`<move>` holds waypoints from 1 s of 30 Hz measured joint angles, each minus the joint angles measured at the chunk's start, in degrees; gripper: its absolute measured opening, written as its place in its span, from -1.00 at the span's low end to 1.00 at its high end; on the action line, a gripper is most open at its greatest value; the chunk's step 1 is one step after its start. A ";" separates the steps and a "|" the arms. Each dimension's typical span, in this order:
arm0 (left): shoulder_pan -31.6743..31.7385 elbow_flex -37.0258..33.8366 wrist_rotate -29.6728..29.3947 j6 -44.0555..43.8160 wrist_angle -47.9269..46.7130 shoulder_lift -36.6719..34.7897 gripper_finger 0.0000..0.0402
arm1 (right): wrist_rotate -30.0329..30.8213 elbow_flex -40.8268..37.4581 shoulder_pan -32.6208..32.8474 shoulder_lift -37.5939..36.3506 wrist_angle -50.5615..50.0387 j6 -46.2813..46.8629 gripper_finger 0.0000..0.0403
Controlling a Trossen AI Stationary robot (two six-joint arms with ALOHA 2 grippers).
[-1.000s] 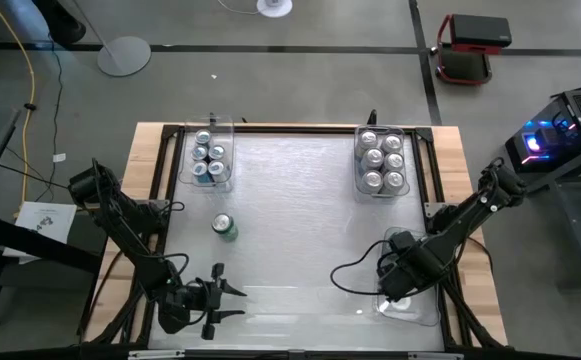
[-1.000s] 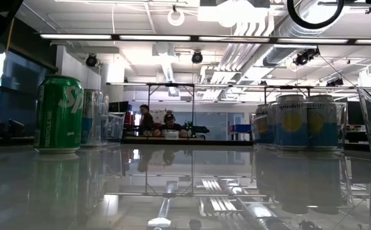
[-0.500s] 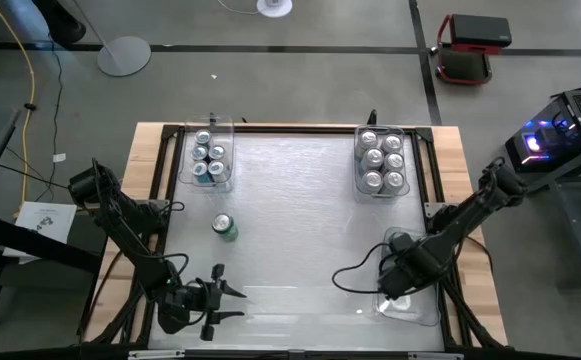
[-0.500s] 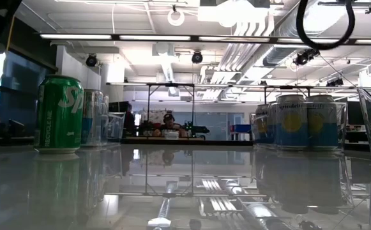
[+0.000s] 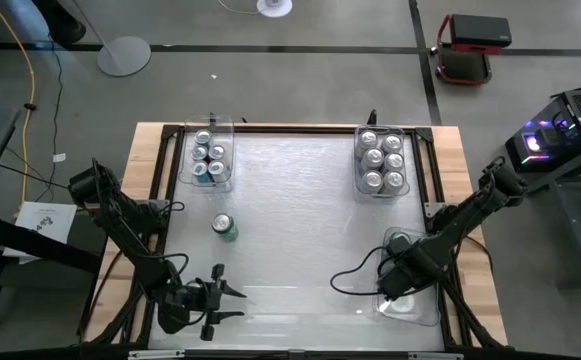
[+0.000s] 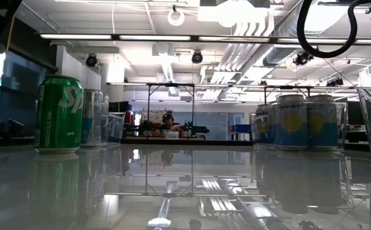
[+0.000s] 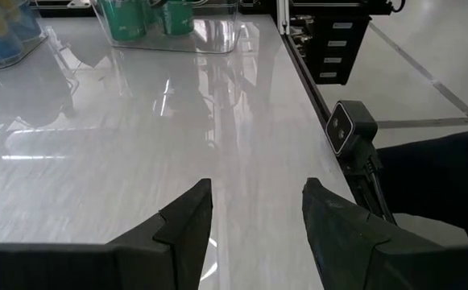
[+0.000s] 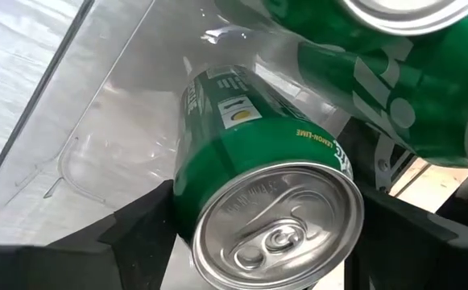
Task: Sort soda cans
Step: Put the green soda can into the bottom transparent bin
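My right gripper (image 5: 398, 291) reaches down into the clear near-right bin (image 5: 425, 318) and is closing on a green soda can (image 8: 250, 161); more green cans (image 8: 378, 64) stand beside it. One green can (image 5: 224, 227) stands on its base alone on the table, left of centre. The far-left bin (image 5: 210, 158) holds several cans, and the far-right bin (image 5: 382, 160) holds several blue-and-yellow ones (image 6: 300, 121). My left gripper (image 5: 232, 302) waits open near the table's near-left corner, fingers (image 7: 187, 221) over bare table. My right gripper has the green can's upper end between its two open fingers, not yet clamped on it. It comes from above, pointing down into the bin. The can looks tilted against its neighbours; its base is hidden.
The bin's clear walls (image 8: 72, 89) and the neighbouring green cans crowd the right gripper. The middle of the glossy white table (image 5: 300, 220) lies bare between the bins. A black frame runs round the table's edge (image 7: 354, 137). People sit far off in the room (image 6: 167, 121).
The right arm has sunk a little at the near-right bin; its cable loop hangs lower in the low view than a second ago. The lone green can and the left arm have stayed put.
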 joint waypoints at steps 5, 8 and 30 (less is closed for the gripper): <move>-0.02 0.00 0.00 0.00 -0.02 0.00 -0.13 | 0.62 0.00 0.01 -0.02 0.05 -0.51 0.49; -0.02 0.00 0.00 0.00 -0.01 0.00 -0.13 | 0.97 0.00 0.00 -0.02 0.05 -1.20 0.47; 0.00 0.00 -0.02 -0.07 0.00 0.00 -0.13 | 14.84 3.78 -1.53 1.03 2.92 -8.54 0.45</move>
